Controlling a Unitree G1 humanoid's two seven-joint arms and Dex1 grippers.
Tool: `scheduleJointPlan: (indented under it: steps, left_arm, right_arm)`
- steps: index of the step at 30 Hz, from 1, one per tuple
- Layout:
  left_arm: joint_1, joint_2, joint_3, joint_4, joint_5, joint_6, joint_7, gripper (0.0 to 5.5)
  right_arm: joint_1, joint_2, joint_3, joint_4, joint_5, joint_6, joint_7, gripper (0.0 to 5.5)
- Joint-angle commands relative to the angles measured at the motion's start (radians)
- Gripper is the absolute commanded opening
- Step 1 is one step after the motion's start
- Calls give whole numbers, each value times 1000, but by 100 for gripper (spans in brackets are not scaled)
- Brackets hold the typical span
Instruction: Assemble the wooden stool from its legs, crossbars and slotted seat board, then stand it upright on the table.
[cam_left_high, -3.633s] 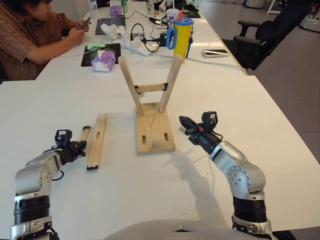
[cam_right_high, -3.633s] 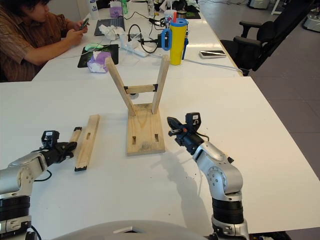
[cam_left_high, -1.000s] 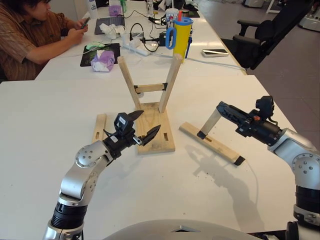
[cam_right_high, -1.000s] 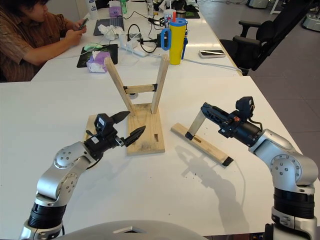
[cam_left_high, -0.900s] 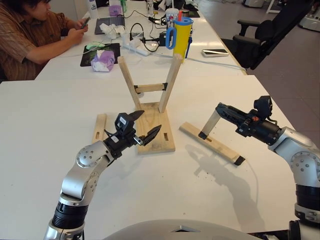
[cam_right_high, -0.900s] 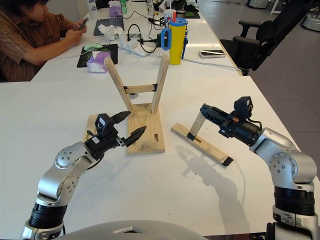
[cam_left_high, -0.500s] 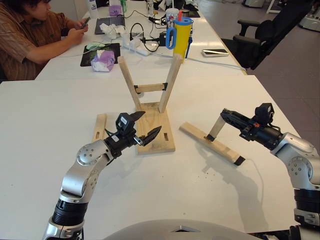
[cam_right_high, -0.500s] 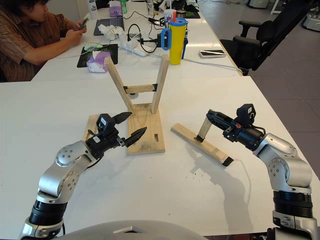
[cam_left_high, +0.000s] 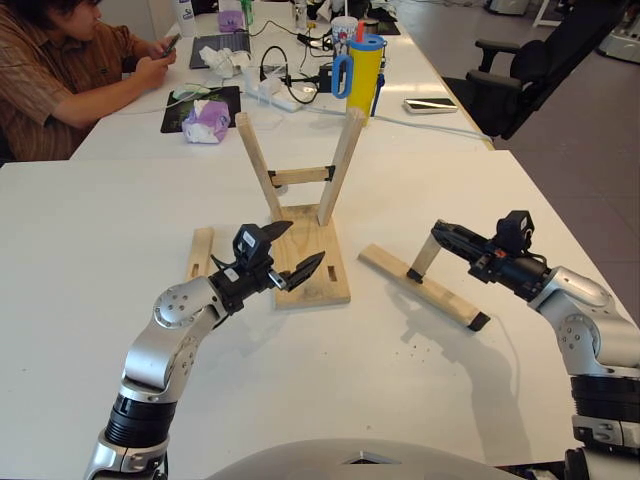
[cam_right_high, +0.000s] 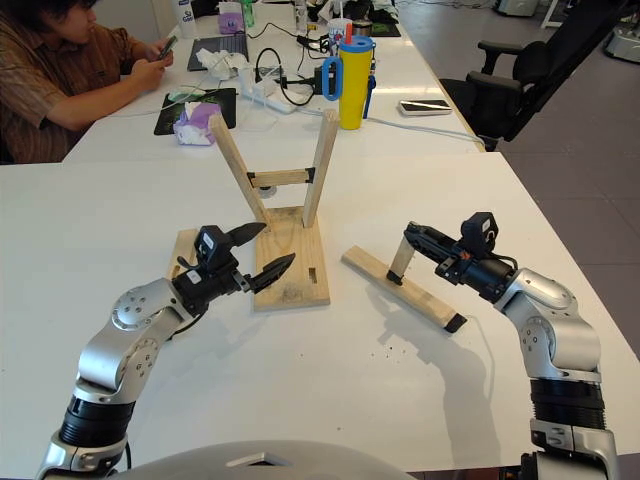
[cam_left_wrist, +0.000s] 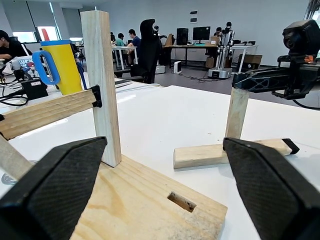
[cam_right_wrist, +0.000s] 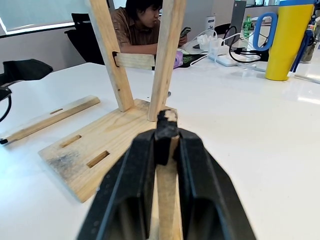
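Pinching upright crossbar (cam_left_high: 425, 258), leg (cam_left_high: 450, 300) flat, diagonal.

One seat board (cam_left_high: 326, 286), four legs (cam_left_high: 255, 160), two crossbars (cam_left_high: 300, 176), one yellow tumbler (cam_left_high: 366, 75)

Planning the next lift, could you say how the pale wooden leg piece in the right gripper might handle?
Solid timber, so the pale wooden leg piece is probably stiff. Gripped by the right gripper at its crossbar tip, it may swing.
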Motion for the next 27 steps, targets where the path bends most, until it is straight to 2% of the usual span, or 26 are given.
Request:
scheduleJointPlan:
  steps: [1,14,22,27]
  left_arm:
    - [-5,12,-1,-2,2,4,-5,431]
    - [27,8,7,-22,6,4,24,431]
    - [20,13,13,-12,7,-2,20,431]
    - [0,16,16,-1,5,1,13,431]
  right_arm:
    - [26,-14,31,23,-57,-17,19,44]
    - [60,-50,14,-8,-55,15,35,44]
    - [229,76,24,10,-95,-142,-27,44]
    - [228,119,73,19,-142,-214,-83,44]
